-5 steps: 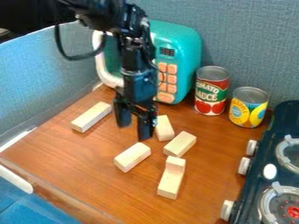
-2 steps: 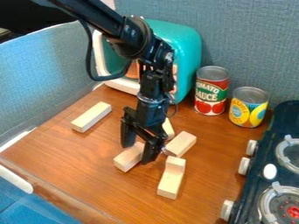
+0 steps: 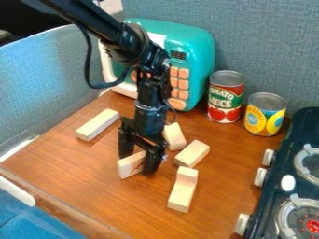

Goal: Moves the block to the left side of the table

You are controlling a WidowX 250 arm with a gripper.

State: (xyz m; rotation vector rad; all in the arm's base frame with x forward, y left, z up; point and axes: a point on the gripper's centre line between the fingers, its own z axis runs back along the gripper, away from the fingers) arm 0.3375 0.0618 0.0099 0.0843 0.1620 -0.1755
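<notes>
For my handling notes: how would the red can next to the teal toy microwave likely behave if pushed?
The red can looks like rigid metal, so it probably wouldn't flex. Standing taller than wide, it might tip if pushed high. Its round side suggests it could roll once down.

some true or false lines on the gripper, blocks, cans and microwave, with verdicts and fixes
1. The gripper is down at a wooden block. True.
2. That is the only block in the picture. False: a far-left block lies nearer the picture's left edge, and there are more to the right.
3. The red can stands left of the yellow can in the picture. True.
4. Both cans are tipped on their sides. False: both stand upright.
5. The teal toy microwave has orange buttons. True.
</notes>
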